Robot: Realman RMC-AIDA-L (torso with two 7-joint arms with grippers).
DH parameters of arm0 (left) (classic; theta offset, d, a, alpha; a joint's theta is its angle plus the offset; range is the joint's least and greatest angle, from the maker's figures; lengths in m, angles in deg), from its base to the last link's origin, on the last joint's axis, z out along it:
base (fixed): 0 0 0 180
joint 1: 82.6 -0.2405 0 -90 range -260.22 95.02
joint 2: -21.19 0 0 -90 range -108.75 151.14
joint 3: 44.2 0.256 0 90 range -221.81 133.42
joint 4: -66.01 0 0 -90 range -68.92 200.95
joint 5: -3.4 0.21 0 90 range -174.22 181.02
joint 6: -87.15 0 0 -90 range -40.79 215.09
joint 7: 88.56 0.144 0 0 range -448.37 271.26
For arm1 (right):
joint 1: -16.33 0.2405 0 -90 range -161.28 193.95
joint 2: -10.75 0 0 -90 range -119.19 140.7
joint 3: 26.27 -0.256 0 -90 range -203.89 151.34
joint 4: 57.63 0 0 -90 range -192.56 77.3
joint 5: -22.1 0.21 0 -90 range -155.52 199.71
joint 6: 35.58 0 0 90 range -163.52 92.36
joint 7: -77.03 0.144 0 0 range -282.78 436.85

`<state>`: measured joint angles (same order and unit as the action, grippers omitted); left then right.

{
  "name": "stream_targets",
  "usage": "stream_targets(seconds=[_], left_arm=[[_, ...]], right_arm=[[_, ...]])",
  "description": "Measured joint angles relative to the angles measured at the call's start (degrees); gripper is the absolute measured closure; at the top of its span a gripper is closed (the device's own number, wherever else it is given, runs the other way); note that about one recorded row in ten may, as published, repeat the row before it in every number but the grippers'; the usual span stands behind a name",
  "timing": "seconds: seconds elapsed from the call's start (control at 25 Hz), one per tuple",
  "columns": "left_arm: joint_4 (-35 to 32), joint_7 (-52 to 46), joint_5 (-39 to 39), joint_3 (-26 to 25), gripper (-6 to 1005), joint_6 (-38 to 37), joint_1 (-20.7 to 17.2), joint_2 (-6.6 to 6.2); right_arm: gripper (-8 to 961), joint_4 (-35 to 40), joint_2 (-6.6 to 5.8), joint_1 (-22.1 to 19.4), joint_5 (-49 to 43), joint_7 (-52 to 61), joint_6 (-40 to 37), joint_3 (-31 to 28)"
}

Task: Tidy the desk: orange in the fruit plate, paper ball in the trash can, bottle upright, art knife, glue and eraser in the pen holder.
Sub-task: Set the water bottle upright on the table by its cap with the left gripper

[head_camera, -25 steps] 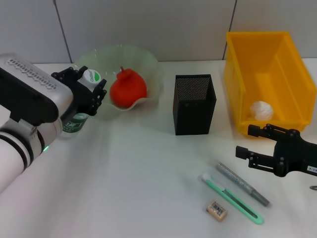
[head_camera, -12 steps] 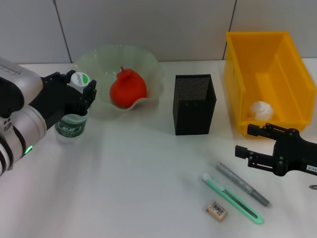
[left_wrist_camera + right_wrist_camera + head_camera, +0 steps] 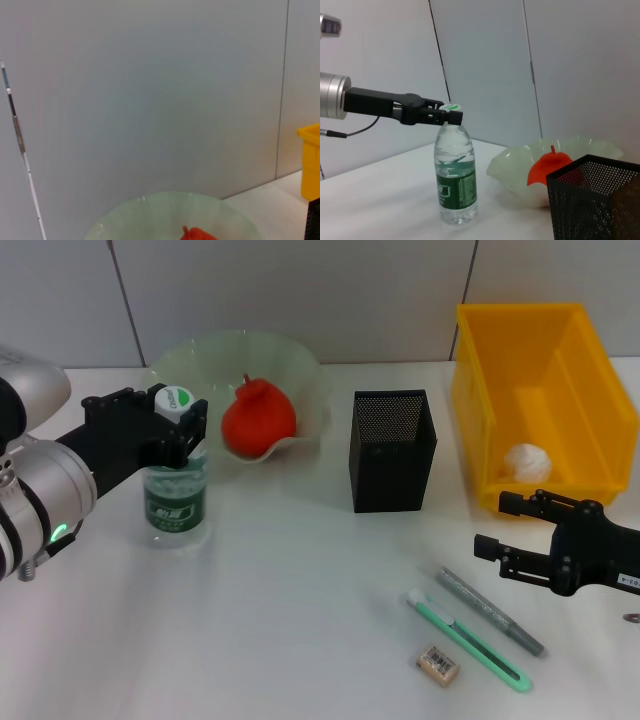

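The clear water bottle (image 3: 175, 497) with a green label stands upright on the table, also seen in the right wrist view (image 3: 455, 176). My left gripper (image 3: 172, 430) is shut on its neck just under the white cap (image 3: 445, 115). The orange (image 3: 258, 420) lies in the pale green fruit plate (image 3: 300, 365). The paper ball (image 3: 527, 462) lies in the yellow bin (image 3: 560, 340). The green art knife (image 3: 470, 640), the grey glue pen (image 3: 491, 612) and the eraser (image 3: 438, 662) lie on the table at the front right. My right gripper (image 3: 493, 524) is open and empty, just right of them.
The black mesh pen holder (image 3: 392, 450) stands between the plate and the yellow bin, and shows close up in the right wrist view (image 3: 595, 200). A grey wall runs behind the table. The left wrist view shows the plate's rim (image 3: 150, 205) and the orange's top (image 3: 200, 234).
My left gripper has turned the bottle from tilted to upright and set it down nearer the front of the table. The right arm has not moved.
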<state>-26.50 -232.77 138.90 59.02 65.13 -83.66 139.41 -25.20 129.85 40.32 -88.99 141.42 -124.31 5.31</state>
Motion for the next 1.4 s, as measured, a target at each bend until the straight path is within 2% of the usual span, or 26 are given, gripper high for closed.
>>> stream_targets(seconds=[0.28, 0.56, 0.72, 1.4], left_arm=[[0.15, 0.99, -3.66, -0.96, 556, -1.1, 0.69, -0.06], [2.68, 11.51, -16.5, -5.01, 556, -3.72, 1.41, 0.02], [4.57, 15.25, -20.4, -6.55, 556, -5.32, 2.41, 0.17], [8.61, 17.15, -21.4, -7.55, 555, -5.58, 6.07, 0.18]], right_arm=[[207, 0.0, 0.0, 0.01, 0.0, -0.05, 0.04, 0.16], [208, 0.0, 0.03, -0.24, -0.01, -0.06, -0.34, 0.1], [208, 0.0, 0.06, -0.35, -0.01, -0.06, -0.43, 0.16], [207, -1.18, -0.08, -0.12, -0.01, -0.38, -0.56, 0.17]])
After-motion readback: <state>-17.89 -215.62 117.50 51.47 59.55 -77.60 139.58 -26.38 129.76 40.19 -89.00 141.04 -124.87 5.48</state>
